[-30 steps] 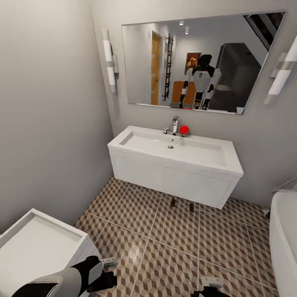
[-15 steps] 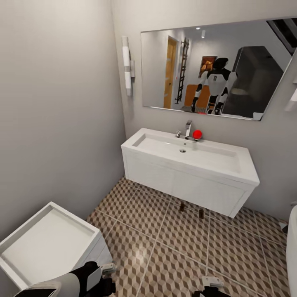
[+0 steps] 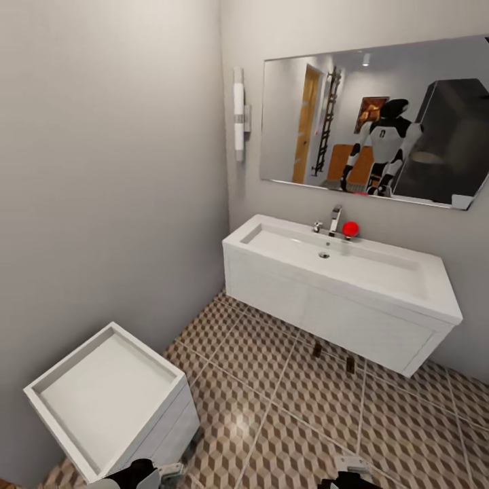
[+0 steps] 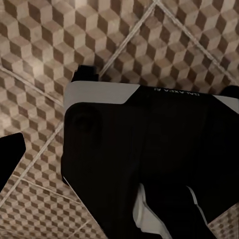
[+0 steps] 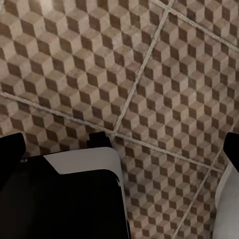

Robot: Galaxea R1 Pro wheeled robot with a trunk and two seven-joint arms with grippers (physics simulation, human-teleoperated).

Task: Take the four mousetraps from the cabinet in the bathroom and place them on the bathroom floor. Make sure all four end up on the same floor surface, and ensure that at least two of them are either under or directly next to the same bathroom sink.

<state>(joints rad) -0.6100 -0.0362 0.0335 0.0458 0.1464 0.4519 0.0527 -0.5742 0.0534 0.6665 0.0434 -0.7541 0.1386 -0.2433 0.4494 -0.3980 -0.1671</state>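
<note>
While two dark mousetraps (image 3: 316, 349) already lie on the bathroom floor (image 3: 272, 407) under the sink (image 3: 339, 261), two seem outstanding; finger state cannot be told

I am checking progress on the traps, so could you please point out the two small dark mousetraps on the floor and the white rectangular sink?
Left dark mousetrap (image 3: 317, 349), head view, its body, below the vanity's front.
Right dark mousetrap (image 3: 350, 365), head view, its body.
White rectangular sink (image 3: 380, 272), head view, bare basin floor.
</note>
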